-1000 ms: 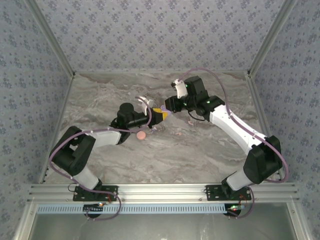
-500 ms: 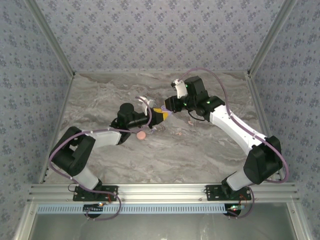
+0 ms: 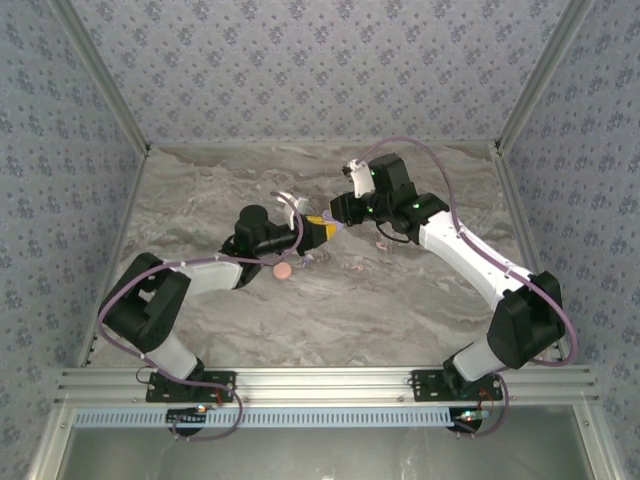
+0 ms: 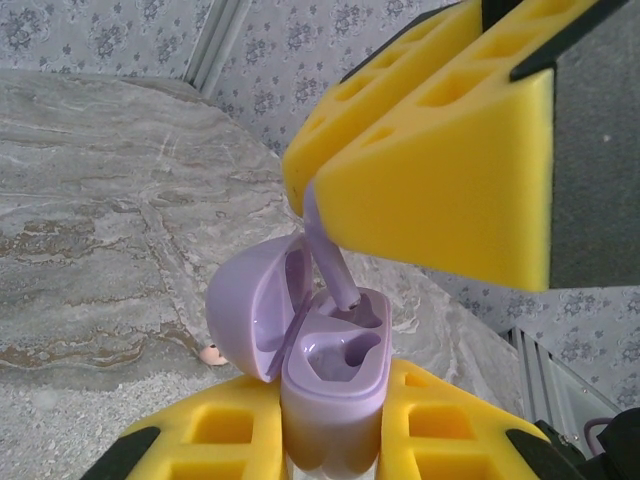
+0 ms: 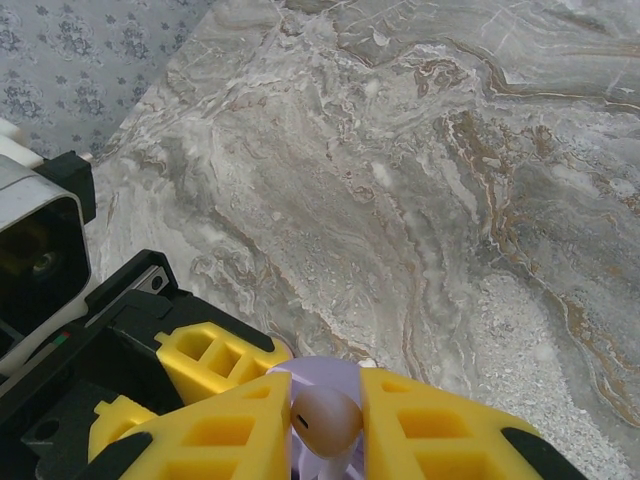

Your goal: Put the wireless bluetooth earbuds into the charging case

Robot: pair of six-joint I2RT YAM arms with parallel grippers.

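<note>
Marble tabletop (image 3: 400, 300), floral walls. Left gripper (image 4: 330, 440) is clamping the open lilac case (image 4: 335, 370), lid swung back, presenting its sockets to the right gripper (image 5: 322, 395). That one is pinching one lilac earbud (image 4: 335, 265), stem reaching a socket. Count: two cases, the pink case (image 3: 284, 270) lying loose; one earbud gripped; perhaps two pinkish specks (image 3: 356, 268), too small to confirm.

— Where's the charging case (image 4: 330, 375)?
— Upright between my left jaws, its lid swung open to the left in the left wrist view. Above it my right jaws clamp an earbud (image 4: 331, 262), its lower end at the case's open top.
— And on the table (image 3: 420, 310)?
— A round case (image 3: 284, 270) lies just in front of my left wrist. Right of it, there's a loose earbud (image 3: 356, 267).
</note>
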